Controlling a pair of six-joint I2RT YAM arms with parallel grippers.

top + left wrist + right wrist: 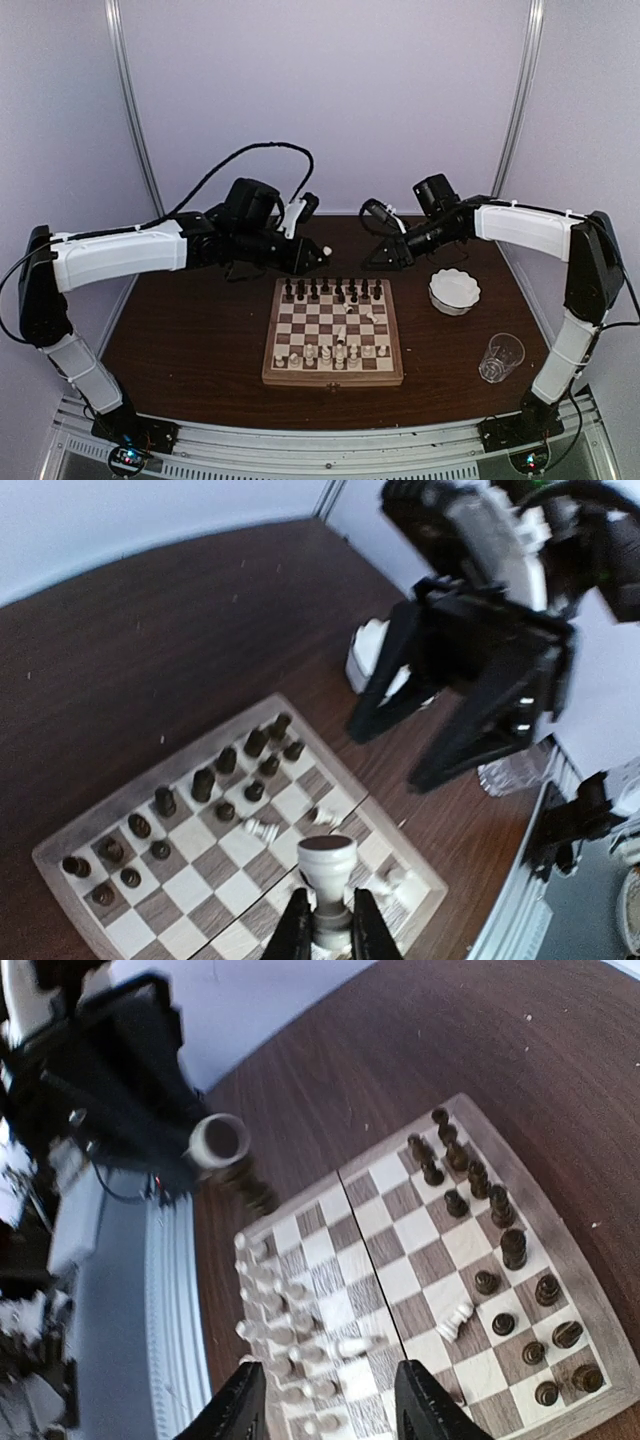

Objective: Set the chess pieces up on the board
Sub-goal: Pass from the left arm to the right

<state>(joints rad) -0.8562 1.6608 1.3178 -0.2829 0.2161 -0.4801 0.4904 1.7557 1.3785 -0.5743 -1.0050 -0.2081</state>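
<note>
Nearest to you, cream-white turned chess pieces (325,352) stand along the 6 o'clock edge of the square wooden chessboard (333,379) on the dark brown table (180,340). Three fallen cream-white pieces (455,1320) lie near the board's centre and right side. Dark brown pieces (330,290) stand along the 12 o'clock edge. Beyond, at 11 o'clock, your left hand (328,912) is closed on one cream-white piece (326,860); at 1 o'clock, your right hand (335,1390) is partly open, empty.

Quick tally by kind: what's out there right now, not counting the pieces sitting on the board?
chessboard: 1
white scalloped bowl: 1
clear glass: 1
white chess piece held in the left gripper: 1
Total: 4
</note>
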